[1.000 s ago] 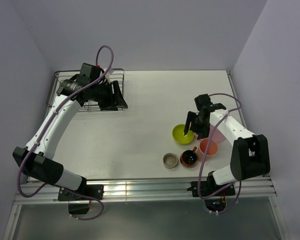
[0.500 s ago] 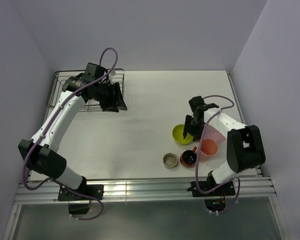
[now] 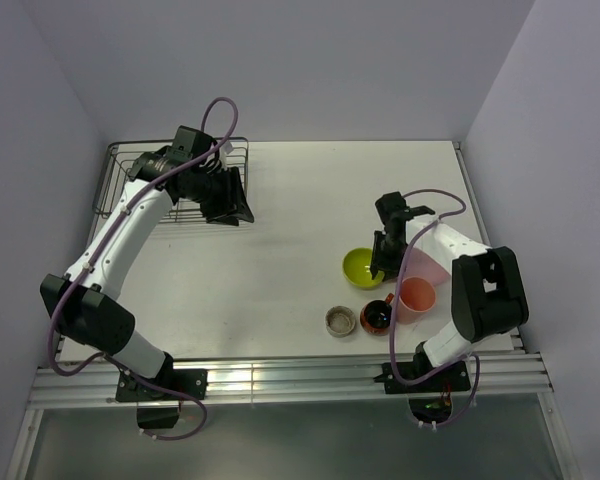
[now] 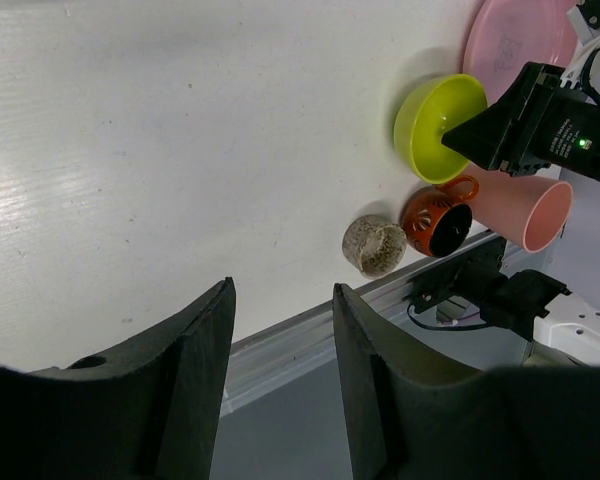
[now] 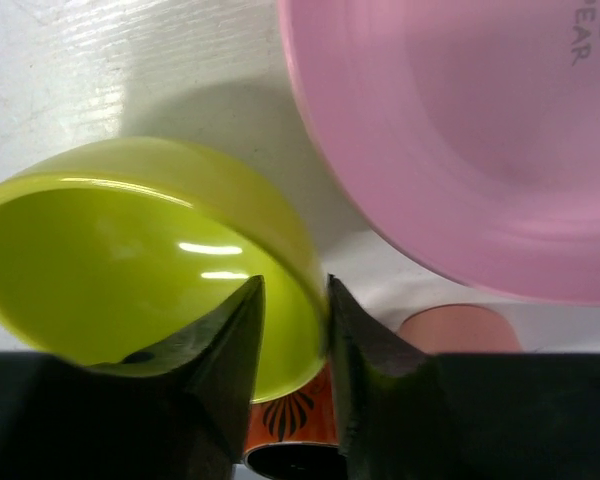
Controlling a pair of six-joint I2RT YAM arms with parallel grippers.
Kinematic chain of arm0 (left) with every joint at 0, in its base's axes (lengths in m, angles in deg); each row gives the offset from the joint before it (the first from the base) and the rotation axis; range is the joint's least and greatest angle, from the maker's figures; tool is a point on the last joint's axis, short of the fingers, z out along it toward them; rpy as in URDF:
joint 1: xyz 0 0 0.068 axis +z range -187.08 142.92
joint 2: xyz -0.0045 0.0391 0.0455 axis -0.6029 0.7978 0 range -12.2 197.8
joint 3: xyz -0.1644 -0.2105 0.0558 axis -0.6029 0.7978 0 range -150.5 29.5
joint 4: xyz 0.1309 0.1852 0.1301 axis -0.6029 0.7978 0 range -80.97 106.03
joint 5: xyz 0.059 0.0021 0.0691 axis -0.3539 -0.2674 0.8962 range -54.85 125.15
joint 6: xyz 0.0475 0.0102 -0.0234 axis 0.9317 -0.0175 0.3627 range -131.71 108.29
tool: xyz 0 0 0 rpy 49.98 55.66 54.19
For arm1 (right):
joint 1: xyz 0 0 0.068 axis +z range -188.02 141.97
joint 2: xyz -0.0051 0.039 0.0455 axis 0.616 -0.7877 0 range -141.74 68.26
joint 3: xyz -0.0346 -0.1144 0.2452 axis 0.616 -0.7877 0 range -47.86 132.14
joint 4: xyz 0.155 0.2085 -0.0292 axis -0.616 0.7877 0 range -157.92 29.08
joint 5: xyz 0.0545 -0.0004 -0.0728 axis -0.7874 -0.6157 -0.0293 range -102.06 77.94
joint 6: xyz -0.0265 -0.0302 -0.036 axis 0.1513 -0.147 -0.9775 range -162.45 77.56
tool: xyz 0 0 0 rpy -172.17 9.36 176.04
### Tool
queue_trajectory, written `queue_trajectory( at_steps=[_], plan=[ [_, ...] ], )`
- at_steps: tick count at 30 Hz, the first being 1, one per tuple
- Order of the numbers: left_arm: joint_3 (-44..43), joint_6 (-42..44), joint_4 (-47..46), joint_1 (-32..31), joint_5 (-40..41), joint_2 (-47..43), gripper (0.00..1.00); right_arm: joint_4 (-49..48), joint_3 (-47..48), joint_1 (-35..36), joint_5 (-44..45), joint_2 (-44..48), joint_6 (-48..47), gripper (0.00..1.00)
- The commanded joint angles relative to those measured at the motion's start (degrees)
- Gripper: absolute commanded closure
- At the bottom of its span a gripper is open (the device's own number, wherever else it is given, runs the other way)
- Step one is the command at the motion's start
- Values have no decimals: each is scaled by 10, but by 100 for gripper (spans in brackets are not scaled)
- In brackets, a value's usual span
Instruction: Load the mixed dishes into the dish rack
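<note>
Two robot arms reach over a white worktop (image 3: pixel 300 220). The right pincer (image 5: pixel 292 290) straddles the rim of the lime-green round bowl (image 5: pixel 130 260), which sits beside the flat pink plate (image 3: pixel 432 264); whether it clamps the rim cannot be told. By the dark wire dish rack (image 3: pixel 115 185), far left, the left pincer (image 4: pixel 282 300) hangs empty, fingers apart.

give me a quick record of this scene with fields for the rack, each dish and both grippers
dish rack: far left corner of table, no dish visible in it
lime-green bowl: on table, right side
pink plate: flat on table beside bowl
salmon-pink cup: on table, near plate
orange-red mug: on table, in front of bowl
beige cup: on table, left of mug
right gripper: fingers straddle bowl's rim, grip uncertain
left gripper: open, empty, by rack
</note>
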Motion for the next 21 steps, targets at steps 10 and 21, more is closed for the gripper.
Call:
queue_trajectory(
  at_steps=[10,21],
  plan=[
    [-18,4,9,-14,25,18,44,-7,33,7,15,-16,-11,73],
    [-7,2,6,-25,30,20,42,-4,42,11,15,-20,-13,80]
  ],
)
